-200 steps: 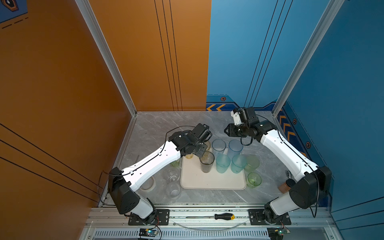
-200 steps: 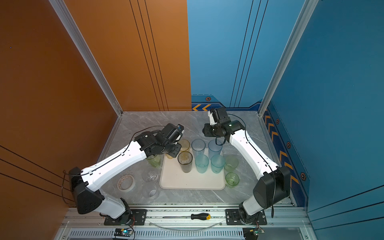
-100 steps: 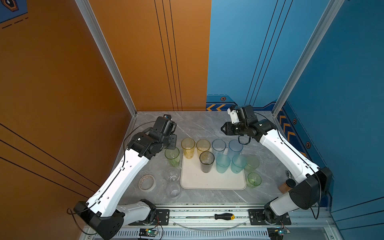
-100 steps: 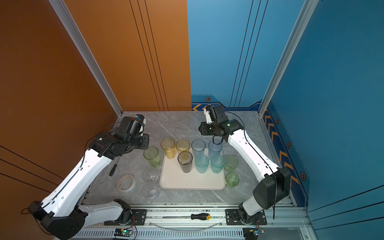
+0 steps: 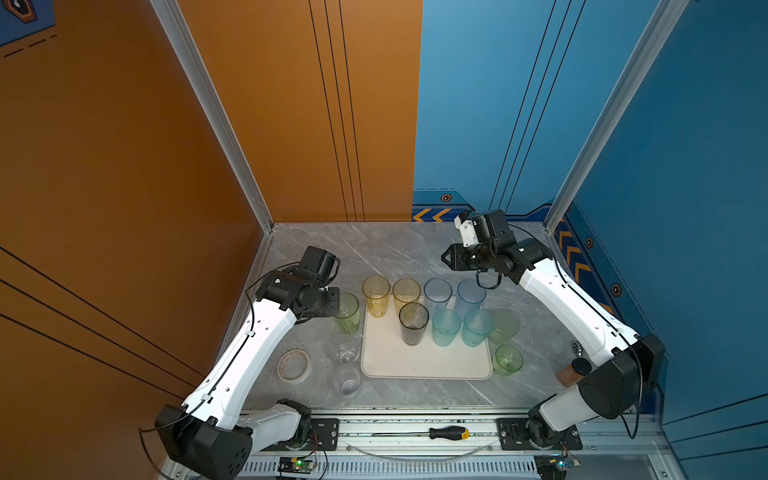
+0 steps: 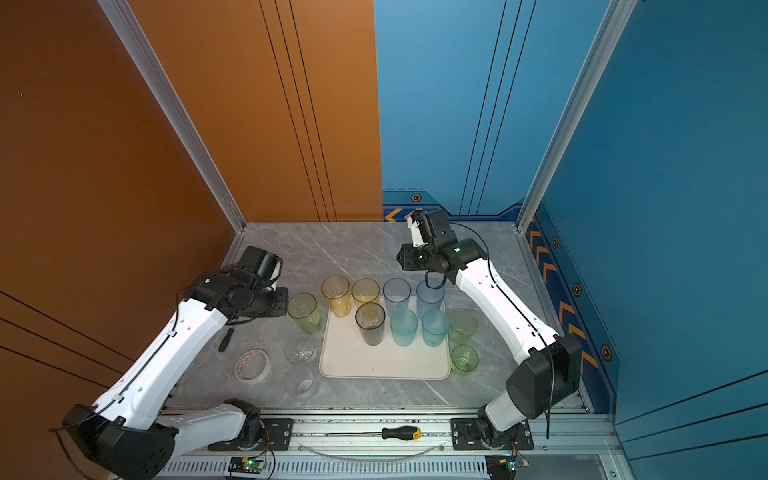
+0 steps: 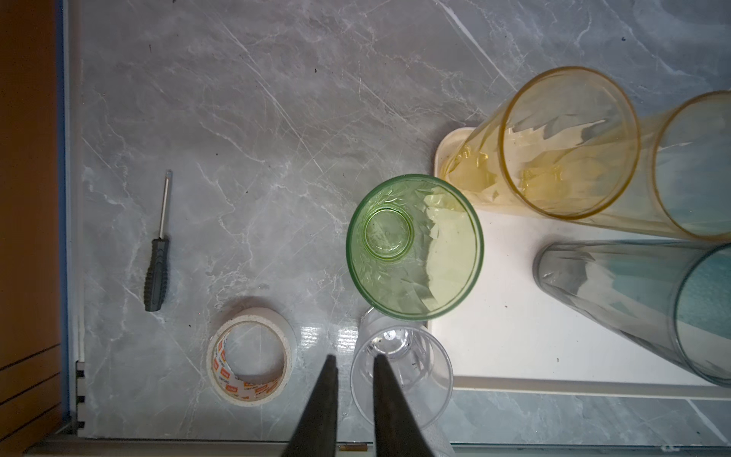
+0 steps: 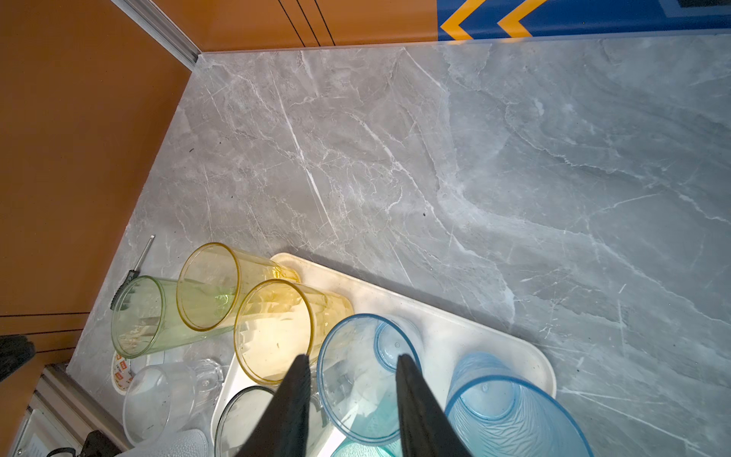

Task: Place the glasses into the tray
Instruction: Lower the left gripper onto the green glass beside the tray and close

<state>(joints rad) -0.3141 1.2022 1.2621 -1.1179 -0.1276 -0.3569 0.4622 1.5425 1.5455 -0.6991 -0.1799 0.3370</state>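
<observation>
Trouble is likeliest at the left gripper [image 7: 355, 358]. Its fingers stand a narrow gap apart with nothing between them, and a clear glass [image 7: 401, 380] overlaps one fingertip in the left wrist view. If you drop straight down, that finger may strike the rim and skid the glass into the tape [image 7: 251, 356] on the other side of the fingers. The gap also looks too tight to straddle a whole glass, so widen it first.

Just ahead of the fingertips stands the green glass [image 7: 415, 245], upright on the table hard against the tray [image 7: 514, 336] but not in it. It is tall with a narrow base, so I think a sideways nudge would tip it onto the yellow glass [image 7: 569, 142] beyond.

The right gripper [image 8: 353, 357] is empty, fingers well apart, with the rim of a blue glass [image 8: 368, 376] showing between them far below. In a top view its cable [image 5: 484, 282] loops close over a blue rim, and a low sweep could snag there.

Seven glasses stand crowded at the far end of the tray, so a careless placement could knock a neighbour.

The left wrist view shows a screwdriver [image 7: 158, 253] in full, while in a top view only its handle [image 6: 224, 338] peeks from under the arm. Only the top views show two more green glasses [image 5: 508, 359] and a jar [image 5: 571, 372], well off to the right gripper's side.
</observation>
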